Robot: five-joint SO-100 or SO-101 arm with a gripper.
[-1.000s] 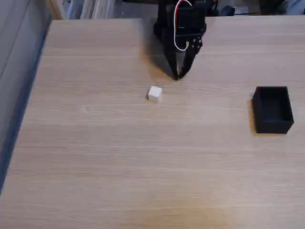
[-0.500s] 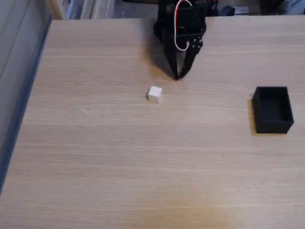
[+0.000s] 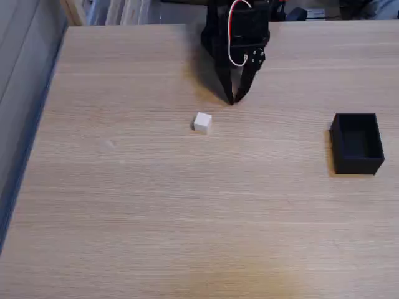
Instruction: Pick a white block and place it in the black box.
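In the fixed view a small white block point(image 3: 202, 122) rests on the wooden table, a little left of centre. The black box point(image 3: 356, 142) sits open-topped near the right edge, with nothing visible inside. My gripper point(image 3: 233, 99) hangs from the black arm at the top centre, its two fingers meeting at the tips just above the table, shut with nothing held. It sits up and to the right of the white block, a short gap away.
The wooden table point(image 3: 187, 212) stretches wide toward the front. Its left edge point(image 3: 37, 124) drops off to a grey floor. Red and white wires point(image 3: 234, 37) loop over the arm's body at the back.
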